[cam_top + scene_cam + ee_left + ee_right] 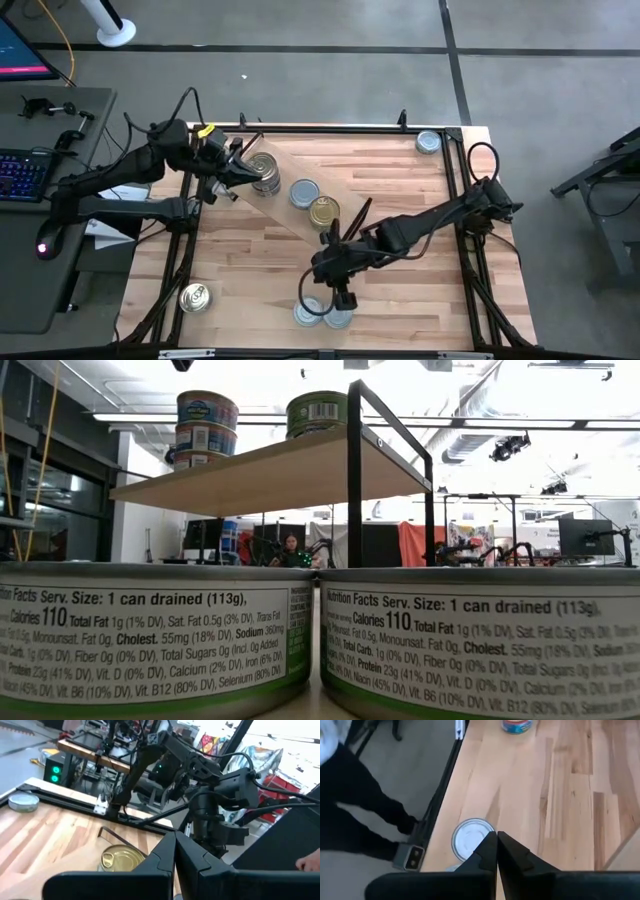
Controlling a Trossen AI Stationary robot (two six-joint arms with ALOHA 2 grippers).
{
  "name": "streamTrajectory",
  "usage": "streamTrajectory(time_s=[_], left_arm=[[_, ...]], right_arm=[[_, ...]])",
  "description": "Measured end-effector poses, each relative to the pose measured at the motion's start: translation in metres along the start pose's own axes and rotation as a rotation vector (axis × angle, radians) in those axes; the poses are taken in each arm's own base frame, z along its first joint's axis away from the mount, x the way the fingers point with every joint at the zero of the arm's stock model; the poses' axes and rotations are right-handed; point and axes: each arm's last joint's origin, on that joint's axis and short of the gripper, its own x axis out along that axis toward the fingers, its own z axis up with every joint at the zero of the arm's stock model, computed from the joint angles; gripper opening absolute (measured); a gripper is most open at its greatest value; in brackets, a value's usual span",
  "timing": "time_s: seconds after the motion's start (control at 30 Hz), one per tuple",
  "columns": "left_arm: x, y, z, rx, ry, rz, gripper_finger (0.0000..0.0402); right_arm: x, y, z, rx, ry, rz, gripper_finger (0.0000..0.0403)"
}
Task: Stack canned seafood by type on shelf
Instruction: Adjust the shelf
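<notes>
Two tins (160,640) crowd the low camera at the counter's (400,260) near edge, just beneath the right pincer (343,298), empty with fingers pressed together, the shelf (300,215) lying farther back.

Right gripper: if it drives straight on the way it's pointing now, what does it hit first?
Most likely the silver-lidded can just beyond the shut right gripper, near the table's front edge. The high view shows two cans under that gripper, so depth is uncertain; but it touches neither yet.
</notes>
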Motion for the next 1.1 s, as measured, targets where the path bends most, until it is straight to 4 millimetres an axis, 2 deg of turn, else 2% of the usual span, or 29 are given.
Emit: streamTrajectory(time_s=[0.3, 0.47, 0.83, 1.1], left_arm=[[0.001, 0.001, -0.001, 0.045, 0.008, 0.007, 0.0], [0.002, 0.004, 0.0, 0.044, -0.011, 0.069, 0.0], [0.018, 0.015, -0.003, -0.006, 0.016, 0.111, 0.0], [0.017, 0.009, 0.012, 0.067, -0.131, 0.057, 0.0]], right_arm=[[0.003, -0.002, -0.008, -0.141, 0.095, 0.062, 0.0], [0.002, -0.003, -0.015, -0.187, 0.162, 0.057, 0.0], [0.001, -0.012, -0.019, -0.242, 0.221, 0.031, 0.0], [0.013, -0.031, -0.013, -0.299, 0.18, -0.042, 0.0]])
